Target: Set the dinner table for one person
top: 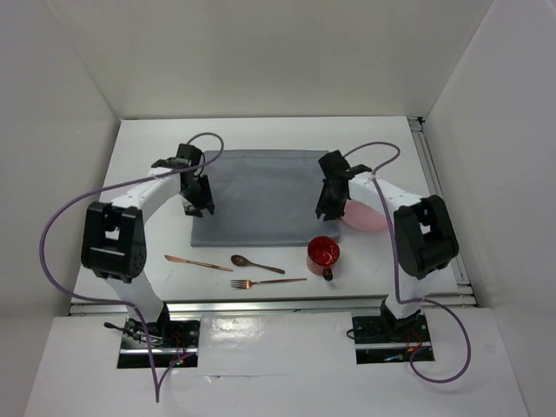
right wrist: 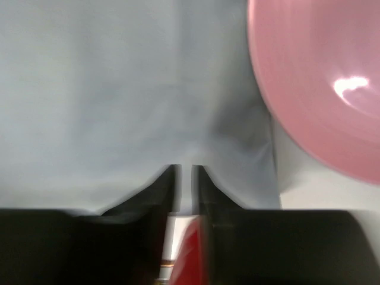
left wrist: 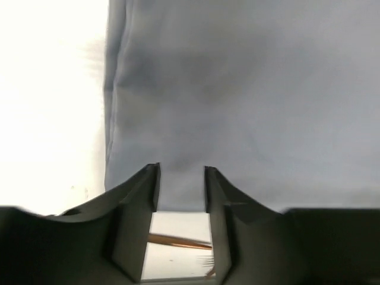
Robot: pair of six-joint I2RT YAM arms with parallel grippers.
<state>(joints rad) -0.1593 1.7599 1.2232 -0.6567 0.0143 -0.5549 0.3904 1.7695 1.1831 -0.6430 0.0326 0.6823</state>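
Note:
The dinner table [top: 139, 156] is a white top with a grey cloth mat [top: 261, 195] spread flat in its middle. My left gripper [top: 198, 204] hovers over the mat's near left part, jaws open and empty; the left wrist view shows the mat [left wrist: 237, 89] under it [left wrist: 181, 172]. My right gripper [top: 328, 208] is over the mat's near right part, jaws almost closed with nothing between them [right wrist: 184, 172]. A pink plate [top: 369, 217] lies beside the mat's right edge, partly hidden by my right arm, and also shows in the right wrist view [right wrist: 320, 77].
A red mug [top: 323, 254] stands in front of the mat's right corner. A copper knife [top: 198, 262], spoon [top: 256, 264] and fork [top: 268, 282] lie near the table's front edge. A copper handle [left wrist: 178, 240] shows between my left fingers. White walls enclose the table.

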